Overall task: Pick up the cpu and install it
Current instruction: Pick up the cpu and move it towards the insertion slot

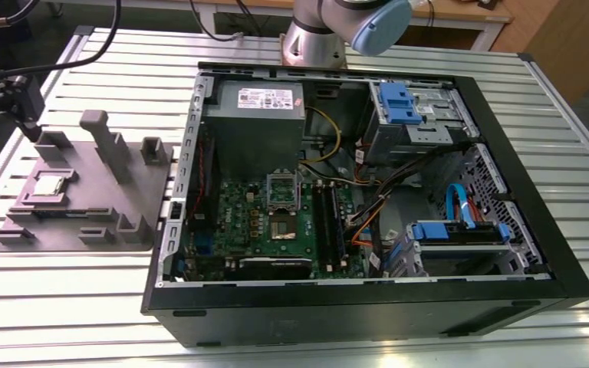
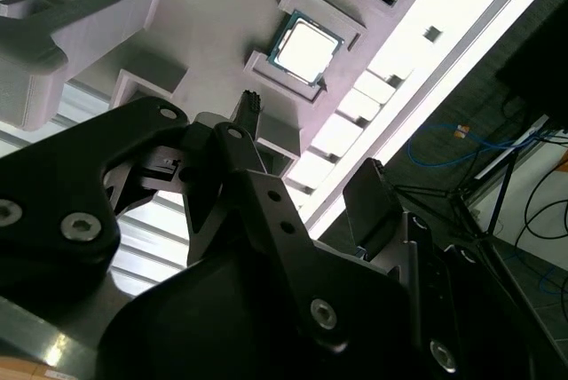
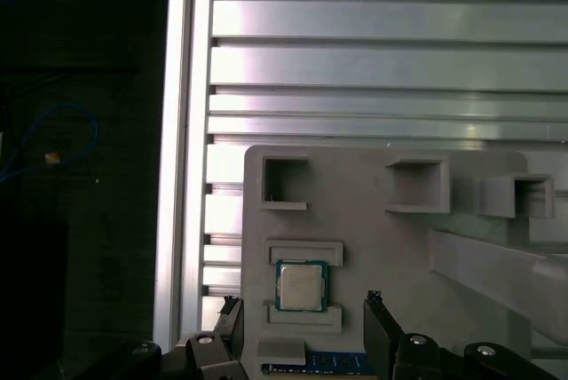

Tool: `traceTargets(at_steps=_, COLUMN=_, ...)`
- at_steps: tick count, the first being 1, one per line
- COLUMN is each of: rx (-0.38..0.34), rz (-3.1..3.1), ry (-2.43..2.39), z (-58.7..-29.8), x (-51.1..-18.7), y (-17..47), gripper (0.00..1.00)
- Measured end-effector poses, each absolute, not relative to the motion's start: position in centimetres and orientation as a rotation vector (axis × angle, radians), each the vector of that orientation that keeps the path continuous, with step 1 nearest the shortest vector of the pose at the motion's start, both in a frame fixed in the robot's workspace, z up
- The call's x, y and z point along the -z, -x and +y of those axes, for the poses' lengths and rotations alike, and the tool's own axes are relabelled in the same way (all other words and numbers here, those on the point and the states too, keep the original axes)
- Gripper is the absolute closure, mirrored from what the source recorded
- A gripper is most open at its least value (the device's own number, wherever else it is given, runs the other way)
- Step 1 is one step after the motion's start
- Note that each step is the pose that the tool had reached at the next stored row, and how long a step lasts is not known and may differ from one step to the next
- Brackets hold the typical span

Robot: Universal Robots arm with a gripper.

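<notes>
The cpu point(image 1: 49, 186), a small square chip with a silvery top, lies in a recess of the grey fixture tray point(image 1: 120, 222) on the exterior view's left. Both wrist views show the cpu point(image 3: 300, 285) point(image 2: 306, 47) seated between two raised grey ledges. My gripper point(image 1: 27, 123) hangs above the tray's far end, apart from the chip. In the first wrist view my gripper point(image 3: 303, 302) is open, its black fingertips point(image 3: 373, 302) spread wider than the chip with nothing between them. My gripper point(image 2: 311, 136) appears the same way in the second wrist view.
An open computer case point(image 1: 540, 253) lies on the slatted metal table point(image 1: 581, 123), with the green motherboard point(image 1: 238, 222) and its socket point(image 1: 282, 224) under a raised metal frame point(image 1: 280, 186). Tall grey posts point(image 1: 105, 142) stand on the tray. The table edge point(image 3: 173, 176) runs close to the tray.
</notes>
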State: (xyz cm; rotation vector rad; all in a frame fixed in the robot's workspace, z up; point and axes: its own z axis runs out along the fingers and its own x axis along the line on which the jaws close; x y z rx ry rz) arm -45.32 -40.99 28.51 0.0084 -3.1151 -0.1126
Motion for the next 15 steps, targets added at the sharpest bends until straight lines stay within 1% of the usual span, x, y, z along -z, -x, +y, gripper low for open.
traceTargets(at_steps=15, rx=0.113, rz=-3.115, ry=-0.008, z=-41.12, x=-28.21, y=45.32, gripper=0.35)
